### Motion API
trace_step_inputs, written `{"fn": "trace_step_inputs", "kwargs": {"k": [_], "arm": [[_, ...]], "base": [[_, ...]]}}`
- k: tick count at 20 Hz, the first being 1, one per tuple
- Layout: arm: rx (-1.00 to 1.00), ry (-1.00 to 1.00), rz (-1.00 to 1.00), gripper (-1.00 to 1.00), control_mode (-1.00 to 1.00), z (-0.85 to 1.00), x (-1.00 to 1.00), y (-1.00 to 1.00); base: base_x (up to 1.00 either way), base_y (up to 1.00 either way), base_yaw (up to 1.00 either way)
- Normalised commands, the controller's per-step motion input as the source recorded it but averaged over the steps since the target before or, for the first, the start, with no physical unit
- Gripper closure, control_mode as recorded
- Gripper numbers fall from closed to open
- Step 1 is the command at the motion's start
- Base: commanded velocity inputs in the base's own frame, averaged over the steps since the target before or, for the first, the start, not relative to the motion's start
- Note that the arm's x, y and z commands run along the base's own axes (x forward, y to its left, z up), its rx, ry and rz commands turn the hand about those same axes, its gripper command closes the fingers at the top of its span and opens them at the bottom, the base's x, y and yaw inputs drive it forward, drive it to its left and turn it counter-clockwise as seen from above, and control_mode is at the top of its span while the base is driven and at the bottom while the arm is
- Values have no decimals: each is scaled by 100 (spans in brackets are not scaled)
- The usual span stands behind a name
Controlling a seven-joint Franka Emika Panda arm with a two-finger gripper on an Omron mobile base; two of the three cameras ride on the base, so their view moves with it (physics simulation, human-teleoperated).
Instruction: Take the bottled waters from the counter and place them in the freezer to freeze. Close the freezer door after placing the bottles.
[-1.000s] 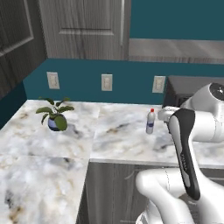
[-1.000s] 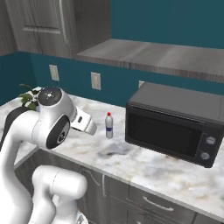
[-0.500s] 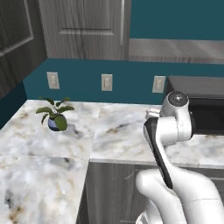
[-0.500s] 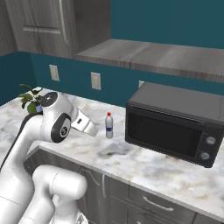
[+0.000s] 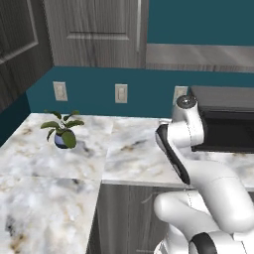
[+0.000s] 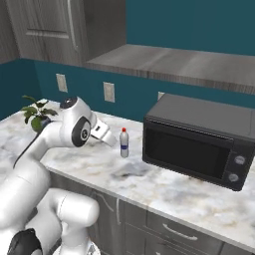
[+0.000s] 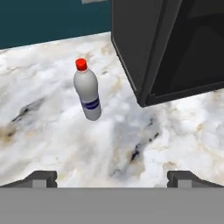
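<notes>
Fingertips (image 7: pixel 41 178) sit wide apart at the bottom of your hand view, nothing between them. Your gripper (image 7: pixel 112 178) hangs over the marble counter (image 7: pixel 52 144), short of the red-capped water bottle (image 7: pixel 87 90). That bottle (image 6: pixel 124 143) stands upright on the counter, just left of the black microwave (image 6: pixel 199 139). You get a potted plant (image 5: pixel 62 130) far left by the wall.

A red-capped water bottle (image 7: pixel 88 90) stands upright on the marble desk (image 7: pixel 52 140) ahead of the end effector (image 7: pixel 111 177), beside a black microwave (image 7: pixel 170 48); a potted plant (image 5: pixel 63 131) sits well behind.
</notes>
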Motion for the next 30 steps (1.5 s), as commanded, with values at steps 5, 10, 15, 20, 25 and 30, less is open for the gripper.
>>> {"fn": "trace_step_inputs", "kwargs": {"k": [5,10,15,20,25,30], "arm": [[-2,6,-38,-100,-100,-38,-2,37],[-2,0,-45,-100,-100,-40,0,40],[-9,-1,-26,-100,-100,-4,33,11],[-20,-3,-16,-100,-100,-3,23,0],[-2,0,-3,-100,-100,-5,4,-7],[-5,0,-9,-100,-100,-10,8,-37]], "base": [[0,0,0],[0,0,0],[0,0,0],[0,0,0],[0,0,0],[0,0,0]]}}
